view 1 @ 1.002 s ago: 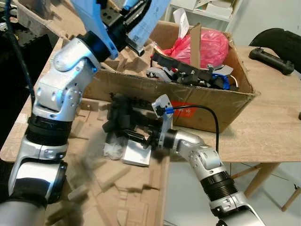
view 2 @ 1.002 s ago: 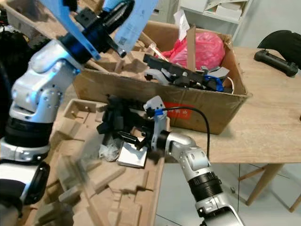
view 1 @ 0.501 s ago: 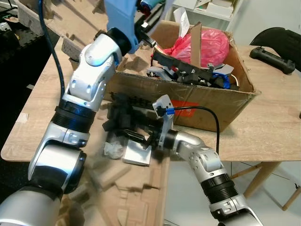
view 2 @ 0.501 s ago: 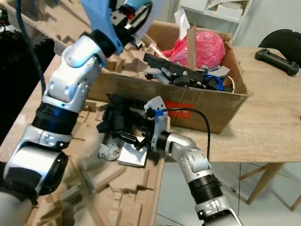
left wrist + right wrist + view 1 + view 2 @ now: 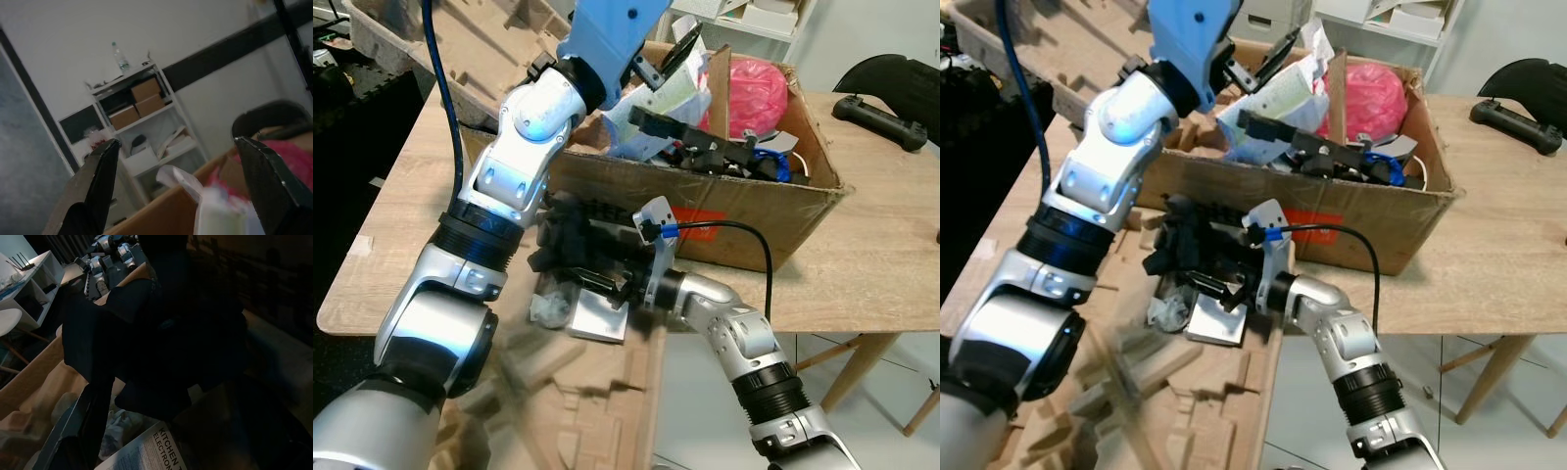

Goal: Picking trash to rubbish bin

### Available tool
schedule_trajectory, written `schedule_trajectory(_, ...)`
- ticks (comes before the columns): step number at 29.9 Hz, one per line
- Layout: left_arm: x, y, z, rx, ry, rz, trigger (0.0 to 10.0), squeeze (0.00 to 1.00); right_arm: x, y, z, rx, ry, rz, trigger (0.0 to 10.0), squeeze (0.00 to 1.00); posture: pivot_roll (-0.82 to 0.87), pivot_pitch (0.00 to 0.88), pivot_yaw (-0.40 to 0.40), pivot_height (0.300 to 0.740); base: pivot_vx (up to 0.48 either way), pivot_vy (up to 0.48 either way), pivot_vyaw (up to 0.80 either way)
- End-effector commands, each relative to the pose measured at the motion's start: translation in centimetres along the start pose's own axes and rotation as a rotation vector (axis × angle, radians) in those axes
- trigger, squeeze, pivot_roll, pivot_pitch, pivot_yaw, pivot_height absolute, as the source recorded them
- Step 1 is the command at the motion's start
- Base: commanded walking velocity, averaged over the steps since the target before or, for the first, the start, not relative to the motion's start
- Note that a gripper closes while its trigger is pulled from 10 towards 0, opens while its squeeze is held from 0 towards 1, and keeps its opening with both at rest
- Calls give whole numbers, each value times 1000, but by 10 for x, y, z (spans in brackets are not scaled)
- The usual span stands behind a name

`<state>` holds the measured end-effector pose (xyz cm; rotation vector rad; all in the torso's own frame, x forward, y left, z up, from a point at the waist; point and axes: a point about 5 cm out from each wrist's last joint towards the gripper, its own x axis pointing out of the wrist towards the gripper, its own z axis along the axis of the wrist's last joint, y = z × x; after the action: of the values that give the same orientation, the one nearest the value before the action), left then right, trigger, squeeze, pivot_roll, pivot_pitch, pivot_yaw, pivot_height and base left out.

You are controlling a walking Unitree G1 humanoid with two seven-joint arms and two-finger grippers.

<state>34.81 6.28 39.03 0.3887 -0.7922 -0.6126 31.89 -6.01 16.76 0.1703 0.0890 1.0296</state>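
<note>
Fingers of the left gripper [image 5: 668, 61] have opened; paper [image 5: 677, 90] dropped into box [image 5: 773, 220].

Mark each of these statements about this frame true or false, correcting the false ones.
1. The left pincer is open above the cardboard box. True.
2. The cardboard box stands on the floor. False: it stands on the wooden table.
3. A pink plastic bag lies inside the box. True.
4. The right pincer is raised over the box. False: it is low, in front of the box, at the black packing piece.
5. A black controller lies on the table beyond the box. True.
6. The white booklet lies inside the box. False: it lies outside, in front of the box.
</note>
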Motion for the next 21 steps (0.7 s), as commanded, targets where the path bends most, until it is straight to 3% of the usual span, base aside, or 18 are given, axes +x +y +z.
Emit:
schedule_trajectory(1,-3,14,7,-159,-64,55,10000,0,-3,-1,-2,13,2,-16,10000,0,142,131,-40,740,0,0,0)
schedule_trajectory(3,-14,35,9,-286,-111,132,10000,0,-3,0,-3,16,1,-11,10000,0,142,131,-41,740,0,0,0)
schedule_trajectory(4,-14,35,9,-286,-111,132,10000,0,-3,0,-3,16,1,-11,10000,0,142,131,-41,740,0,0,0)
schedule_trajectory(6,-30,61,9,-345,-146,231,10000,0,-3,0,-3,17,3,-8,10000,0,142,131,-41,740,0,0,0)
schedule_trajectory(7,-30,61,9,-345,-146,231,10000,0,-3,0,-3,17,3,-8,10000,0,142,131,-41,740,0,0,0)
schedule_trajectory(9,-44,81,8,-364,-161,317,10000,0,-3,0,-3,17,5,-6,10000,0,142,131,-41,740,0,0,0)
schedule_trajectory(12,-56,95,8,-362,-164,371,10000,0,-3,0,-4,17,7,-4,10000,0,151,132,-48,740,0,0,0)
schedule_trajectory(14,-80,117,5,-315,-137,458,10000,0,-3,0,-4,16,9,0,10000,0,154,131,-50,740,0,0,0)
schedule_trajectory(16,-88,123,4,-299,-125,480,10000,0,-2,0,-4,16,9,1,10000,0,154,131,-50,740,0,0,0)
schedule_trajectory(17,-99,129,1,-272,-94,504,10000,0,-2,1,-4,16,9,3,10000,0,163,127,-49,740,0,0,0)
schedule_trajectory(18,-125,140,-12,-226,7,563,10000,0,-1,1,-4,17,7,6,10000,0,165,129,-47,740,0,0,0)
schedule_trajectory(21,-133,143,-17,-214,40,580,10000,0,-1,2,-4,18,7,6,10000,0,165,129,-47,740,0,0,0)
